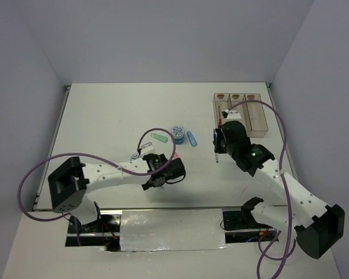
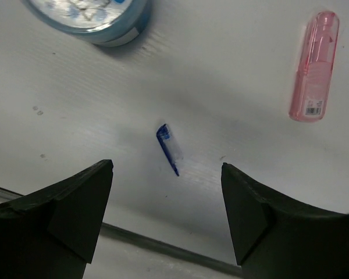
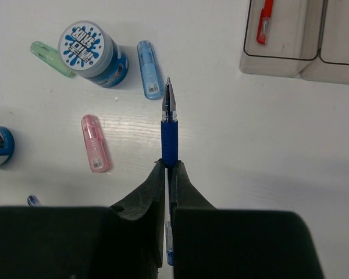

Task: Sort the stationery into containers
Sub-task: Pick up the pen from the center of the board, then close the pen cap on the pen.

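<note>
Two grippers work near the table's front edge. The left gripper [image 2: 166, 168] hangs with its jaws spread wide and empty over a small blue cap [image 2: 168, 149]. A pink clip [image 2: 314, 67] and a round blue tub lie a little farther out.

The right gripper [image 3: 169, 168] is clamped tight on the blue pen [image 3: 169, 125], short of the tray. It grips the rear of the dark grip sleeve. That seems a sound place, since the pen looks light, stiff and slick along its barrel and would likely swivel if pinched near one end. The pen's long axis runs straight out from the fingers, writing tip leading.

Beyond the tip lie a blue clip [image 3: 149, 70] and a green clip [image 3: 46, 56]. Farthest, off to the right, stands the tray [image 3: 273, 64], with a red pen [image 3: 264, 22] in its left compartment.
</note>
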You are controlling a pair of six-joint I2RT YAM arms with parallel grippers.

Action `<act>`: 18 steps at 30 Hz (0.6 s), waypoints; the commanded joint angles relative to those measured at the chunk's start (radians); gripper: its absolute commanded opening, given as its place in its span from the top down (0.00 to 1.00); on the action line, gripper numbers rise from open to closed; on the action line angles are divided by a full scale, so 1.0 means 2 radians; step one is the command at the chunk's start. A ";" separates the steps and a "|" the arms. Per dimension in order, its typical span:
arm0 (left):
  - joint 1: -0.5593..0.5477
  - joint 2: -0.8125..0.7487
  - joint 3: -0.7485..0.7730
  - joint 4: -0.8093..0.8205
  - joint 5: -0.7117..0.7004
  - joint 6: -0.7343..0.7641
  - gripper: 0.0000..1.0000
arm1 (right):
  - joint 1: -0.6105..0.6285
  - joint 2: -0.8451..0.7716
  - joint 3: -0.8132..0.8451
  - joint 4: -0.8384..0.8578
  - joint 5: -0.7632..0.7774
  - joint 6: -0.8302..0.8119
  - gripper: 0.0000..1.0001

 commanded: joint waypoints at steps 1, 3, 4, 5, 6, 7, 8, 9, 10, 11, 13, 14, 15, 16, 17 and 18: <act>0.017 0.047 0.045 -0.012 0.022 -0.002 0.13 | 0.004 -0.033 0.003 -0.018 0.025 -0.009 1.00; 0.025 0.080 0.052 -0.006 0.037 0.010 0.14 | 0.003 -0.053 0.001 -0.020 0.025 -0.012 1.00; 0.028 0.089 0.052 0.000 0.043 0.015 0.13 | 0.004 -0.064 0.000 -0.018 0.025 -0.012 1.00; 0.036 0.106 0.051 0.008 0.059 0.021 0.14 | 0.004 -0.069 -0.002 -0.016 0.025 -0.012 1.00; 0.041 0.115 0.045 0.024 0.068 0.032 0.14 | 0.003 -0.074 -0.004 -0.015 0.022 -0.014 1.00; 0.045 0.121 0.042 0.031 0.077 0.035 0.15 | 0.004 -0.075 -0.004 -0.015 0.022 -0.014 1.00; 0.052 0.130 0.037 0.037 0.084 0.036 0.15 | 0.004 -0.074 -0.005 -0.018 0.022 -0.015 1.00; 0.054 0.133 0.028 0.049 0.097 0.039 0.16 | 0.004 -0.073 -0.005 -0.019 0.024 -0.016 1.00; 0.054 0.133 0.025 0.054 0.098 0.039 0.16 | 0.004 -0.072 -0.006 -0.020 0.025 -0.016 1.00; 0.054 0.131 0.021 0.057 0.100 0.039 0.17 | 0.004 -0.071 -0.008 -0.020 0.027 -0.018 1.00; 0.054 0.130 0.011 0.068 0.106 0.038 0.17 | 0.003 -0.071 -0.012 -0.017 0.025 -0.018 1.00; 0.053 0.130 0.008 0.070 0.110 0.037 0.17 | 0.004 -0.069 -0.014 -0.012 0.024 -0.017 1.00; 0.054 0.130 0.006 0.073 0.113 0.039 0.17 | 0.004 -0.068 -0.015 -0.010 0.021 -0.017 1.00; 0.053 0.132 0.005 0.076 0.117 0.038 0.18 | 0.004 -0.066 -0.015 -0.006 0.017 -0.015 1.00; 0.054 0.136 0.003 0.076 0.121 0.036 0.21 | 0.004 -0.065 -0.015 -0.005 0.015 -0.015 1.00; 0.053 0.138 -0.001 0.077 0.125 0.035 0.22 | 0.004 -0.063 -0.015 -0.005 0.015 -0.016 1.00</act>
